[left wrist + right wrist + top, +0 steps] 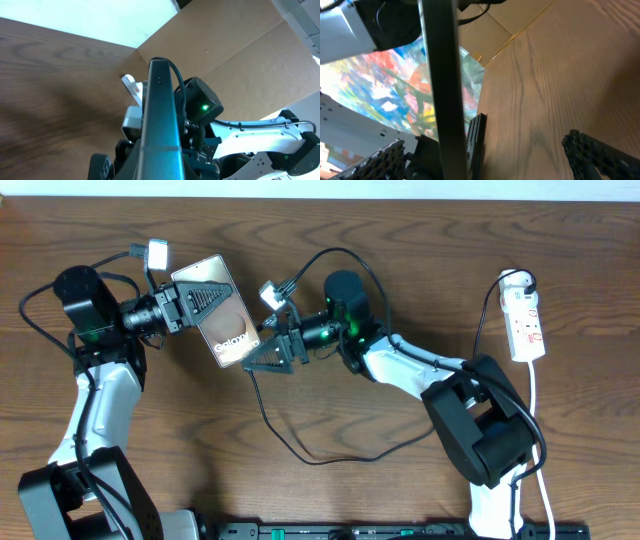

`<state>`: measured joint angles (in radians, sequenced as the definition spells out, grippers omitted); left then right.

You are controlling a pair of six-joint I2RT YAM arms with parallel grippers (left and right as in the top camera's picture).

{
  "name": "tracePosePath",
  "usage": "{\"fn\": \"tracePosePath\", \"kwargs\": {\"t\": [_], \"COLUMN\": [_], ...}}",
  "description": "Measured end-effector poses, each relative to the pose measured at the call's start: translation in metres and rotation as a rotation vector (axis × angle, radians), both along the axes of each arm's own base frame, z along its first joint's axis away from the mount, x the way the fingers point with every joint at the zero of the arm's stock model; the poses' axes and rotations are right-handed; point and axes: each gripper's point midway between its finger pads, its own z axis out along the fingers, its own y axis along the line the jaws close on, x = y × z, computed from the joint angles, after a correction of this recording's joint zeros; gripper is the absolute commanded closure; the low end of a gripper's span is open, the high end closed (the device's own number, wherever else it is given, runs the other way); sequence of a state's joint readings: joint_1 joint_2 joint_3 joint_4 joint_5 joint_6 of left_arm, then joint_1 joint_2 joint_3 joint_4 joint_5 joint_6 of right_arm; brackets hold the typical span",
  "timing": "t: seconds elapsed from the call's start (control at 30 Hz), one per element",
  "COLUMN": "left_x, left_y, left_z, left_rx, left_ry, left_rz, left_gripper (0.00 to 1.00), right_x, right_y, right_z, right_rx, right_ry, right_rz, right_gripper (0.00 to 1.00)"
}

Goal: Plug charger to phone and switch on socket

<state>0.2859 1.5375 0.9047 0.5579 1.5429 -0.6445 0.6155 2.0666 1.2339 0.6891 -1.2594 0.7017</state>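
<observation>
The wooden desk (200,430) carries both arms, which reach toward each other over its left half. The left tool (203,302) is clamped on the phone (225,330), one finger lying across the upper part of the screen, and it holds the phone lifted off the desk with the screen facing up. The phone sticks out past this tool's tips toward the right tool (268,340), so the phone sits between the two.

The right tool stands wide apart at the phone's lower end. In its wrist view the phone shows only as a dark upright bar just left of the middle, and the two fingers (600,150) sit far out on either side without touching it.

The white power strip (526,320) lies well away behind the right tool, past that arm's base near the desk's right edge. Its white cord (535,410) trails toward the front. Whether its switch is on cannot be told.

The charger cable (300,458) loops on the desk below the right tool and rises to the phone's lower end. In the left wrist view the right arm's own camera cable curves past the phone's far end (175,75). The plug itself is too small to tell how deep it sits.
</observation>
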Motion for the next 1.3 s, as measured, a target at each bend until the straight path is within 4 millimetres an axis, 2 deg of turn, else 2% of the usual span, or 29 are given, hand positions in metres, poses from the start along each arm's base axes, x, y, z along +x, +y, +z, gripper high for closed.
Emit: {"fn": "tracePosePath", "kwargs": {"t": [0.23,0.33,0.57,0.73,0.9,1.07,1.3], "left_x": [0.005,0.014,0.024,0.013,0.004,0.003,-0.006], "left_y": [0.005,0.022,0.069,0.098,0.119,0.129,0.130], "left_z": [-0.006,-0.022,-0.071,-0.125,-0.162,-0.195,-0.246], "left_rx": [-0.003,-0.020,-0.004,0.098,0.222,0.280,0.301], "left_ry": [0.037,0.159,0.418,0.650,0.767,0.844,0.992], "left_rz": [0.043,0.145,0.409,0.605,0.734,0.773,0.756], "left_gripper": [0.93,0.93,0.93,0.93,0.92,0.93,0.93], "right_x": [0.036,0.056,0.077,0.079,0.078,0.077,0.074], "right_y": [-0.027,-0.044,-0.068,-0.072,-0.072,-0.072,-0.073], "right_z": [0.000,-0.004,-0.014,-0.019,-0.023,-0.025,-0.033], "right_rx": [-0.017,-0.036,-0.077,-0.095,-0.104,-0.110,-0.137], "right_ry": [0.059,0.103,0.188,0.213,0.216,0.221,0.243], "right_rz": [-0.099,-0.157,-0.228,-0.238,-0.236,-0.236,-0.233], "right_gripper": [0.01,0.01,0.01,0.01,0.01,0.01,0.01]}}
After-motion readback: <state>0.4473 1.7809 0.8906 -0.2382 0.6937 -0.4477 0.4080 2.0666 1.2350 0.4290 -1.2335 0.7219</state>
